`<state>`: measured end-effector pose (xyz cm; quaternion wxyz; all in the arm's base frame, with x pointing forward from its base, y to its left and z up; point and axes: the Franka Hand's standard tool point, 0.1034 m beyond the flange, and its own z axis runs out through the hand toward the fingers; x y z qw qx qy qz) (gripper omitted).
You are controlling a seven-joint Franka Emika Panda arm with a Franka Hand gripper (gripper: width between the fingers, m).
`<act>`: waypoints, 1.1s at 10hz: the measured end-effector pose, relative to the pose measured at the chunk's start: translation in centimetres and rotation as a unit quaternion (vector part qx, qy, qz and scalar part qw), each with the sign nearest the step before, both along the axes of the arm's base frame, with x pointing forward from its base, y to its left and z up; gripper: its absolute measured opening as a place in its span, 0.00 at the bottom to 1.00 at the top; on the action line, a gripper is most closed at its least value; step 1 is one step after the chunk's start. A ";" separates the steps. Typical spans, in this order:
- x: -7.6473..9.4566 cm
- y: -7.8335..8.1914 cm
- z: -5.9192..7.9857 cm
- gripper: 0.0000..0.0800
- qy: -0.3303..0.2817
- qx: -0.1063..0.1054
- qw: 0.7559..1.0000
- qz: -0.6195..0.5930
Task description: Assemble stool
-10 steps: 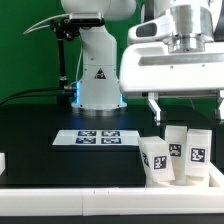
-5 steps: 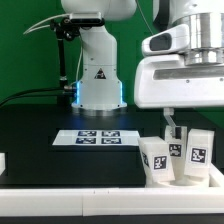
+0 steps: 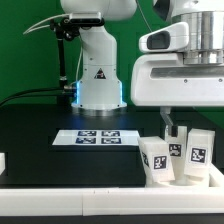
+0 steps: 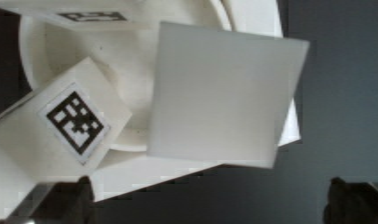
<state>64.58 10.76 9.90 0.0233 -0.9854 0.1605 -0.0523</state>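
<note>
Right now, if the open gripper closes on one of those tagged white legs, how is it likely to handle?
The leg looks like a stiff plastic block, so it probably won't flex. Its flat faces should suit the gripper. Smooth plastic may slip. Standing packed beside other legs, it might nudge or tip them.

Three small white plastic rectangular legs with black-and-white square tags are standing clustered in a white holder: one (image 3: 157,160), a second (image 3: 176,152) and a third (image 3: 197,150). One flat white marker board (image 3: 98,138) is lying on the black surface, showing four printed tags.
</note>
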 end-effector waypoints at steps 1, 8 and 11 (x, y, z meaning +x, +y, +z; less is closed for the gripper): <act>-0.1 0.0 -0.1 0.81 0.002 0.011 0.999 -0.030; -1.3 0.2 -2.0 0.81 0.027 0.015 0.997 -0.072; -1.3 0.2 -2.1 0.48 0.028 0.020 0.993 -0.112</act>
